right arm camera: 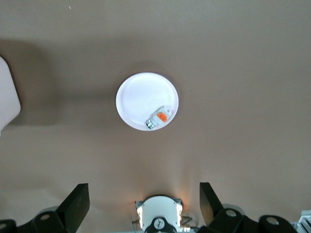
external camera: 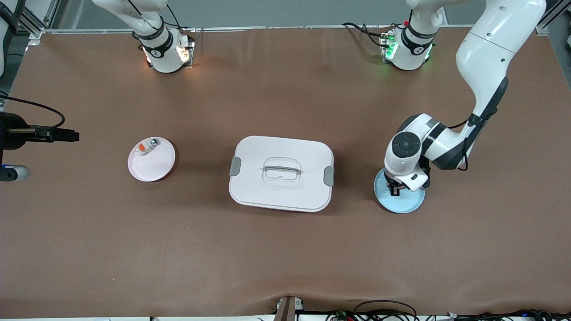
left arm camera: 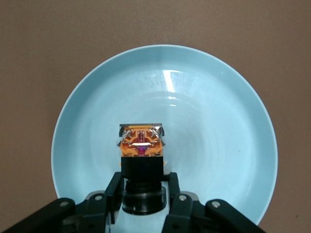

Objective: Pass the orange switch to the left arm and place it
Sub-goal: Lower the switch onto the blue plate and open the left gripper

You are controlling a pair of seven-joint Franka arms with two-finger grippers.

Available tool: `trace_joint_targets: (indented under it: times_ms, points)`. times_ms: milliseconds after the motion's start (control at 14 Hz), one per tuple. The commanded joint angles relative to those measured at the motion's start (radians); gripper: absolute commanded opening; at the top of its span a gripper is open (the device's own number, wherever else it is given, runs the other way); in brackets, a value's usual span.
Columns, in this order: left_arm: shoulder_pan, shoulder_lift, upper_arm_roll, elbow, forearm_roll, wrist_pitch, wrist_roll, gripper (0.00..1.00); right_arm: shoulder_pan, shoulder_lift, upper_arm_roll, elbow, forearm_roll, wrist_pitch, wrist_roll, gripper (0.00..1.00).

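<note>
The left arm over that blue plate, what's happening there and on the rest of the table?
The left hand is down over the blue plate at the left arm's end of the table, its fingers closed around the orange switch. The white box sits shut mid-table. Toward the right arm's end, a pink plate holds a pale piece with an orange patch. The right hand waits, open, high over the table near that plate.

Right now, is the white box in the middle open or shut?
Shut. The lid sits flat on the box, its grey handle on top, and both grey side latches lie against the sides.
</note>
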Motion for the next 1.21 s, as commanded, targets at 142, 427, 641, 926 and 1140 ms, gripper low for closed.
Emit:
trace_joint_targets:
  times_ms: [142,427,641,926,1140]
  points:
    - [0.004,0.011,-0.004,0.013,0.029,0.011,-0.019,0.85,-0.034,-0.335,0.008,-0.501,0.03,0.293,0.016,1.0]
    - [0.019,-0.001,-0.006,0.015,0.026,0.011,-0.022,1.0,-0.037,-0.384,0.006,-0.568,0.037,0.351,0.016,1.0]
    - [0.033,-0.007,-0.006,0.036,0.011,-0.004,-0.025,1.0,-0.035,-0.384,0.006,-0.538,0.07,0.358,0.016,1.0]
    - [0.056,-0.048,-0.012,0.033,-0.05,-0.011,0.01,1.0,-0.035,-0.392,0.005,-0.516,0.095,0.398,0.015,1.0]
    - [0.053,-0.102,-0.013,0.028,-0.194,-0.035,0.241,1.0,-0.049,-0.392,0.003,-0.501,0.08,0.415,-0.004,1.0]
